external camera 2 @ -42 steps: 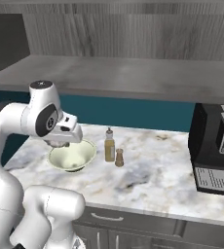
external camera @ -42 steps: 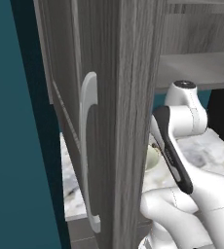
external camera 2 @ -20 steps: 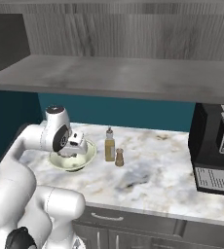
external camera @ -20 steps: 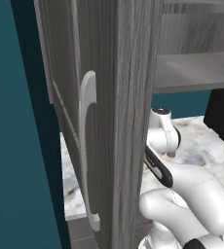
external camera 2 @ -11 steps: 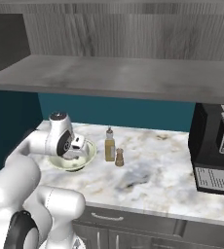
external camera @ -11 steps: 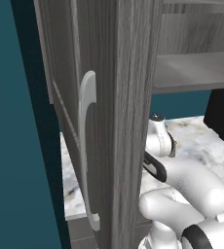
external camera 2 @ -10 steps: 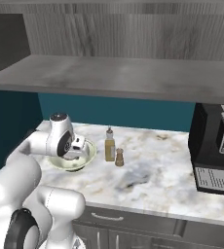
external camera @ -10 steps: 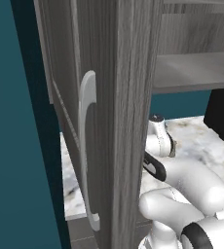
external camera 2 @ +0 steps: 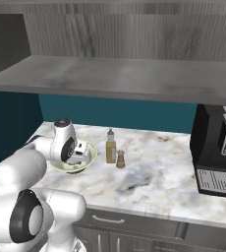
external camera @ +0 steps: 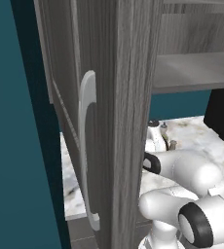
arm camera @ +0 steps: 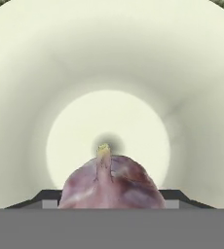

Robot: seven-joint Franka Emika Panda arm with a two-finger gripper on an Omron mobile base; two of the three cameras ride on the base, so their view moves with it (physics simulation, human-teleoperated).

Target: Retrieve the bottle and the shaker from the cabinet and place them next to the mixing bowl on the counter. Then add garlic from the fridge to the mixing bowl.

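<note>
My gripper [arm camera: 111, 200] reaches down inside the mixing bowl [arm camera: 109, 63] and is shut on a purplish garlic bulb [arm camera: 111, 185], held just above the bowl's pale bottom. From the right base view the hand [external camera 2: 70, 150] sits in the mixing bowl [external camera 2: 89, 153] at the counter's left end. Just right of the bowl stands the bottle [external camera 2: 110, 146], with the shorter shaker [external camera 2: 120, 159] beside it on the counter [external camera 2: 154, 172]. The cabinet door [external camera: 114, 97] stands open in the left base view. The fridge is out of view.
The cabinet's wide grey shelf [external camera 2: 110, 74] hangs over the counter. A black coffee machine [external camera 2: 218, 147] stands at the counter's right end. The open door's curved white handle [external camera: 87, 146] is close on the arm's left. Grey drawers [external camera 2: 134, 226] sit below the slab.
The arm has folded down and the hand has sunk lower into the mixing bowl with the garlic still in its grip. Bottle and shaker have not moved.
</note>
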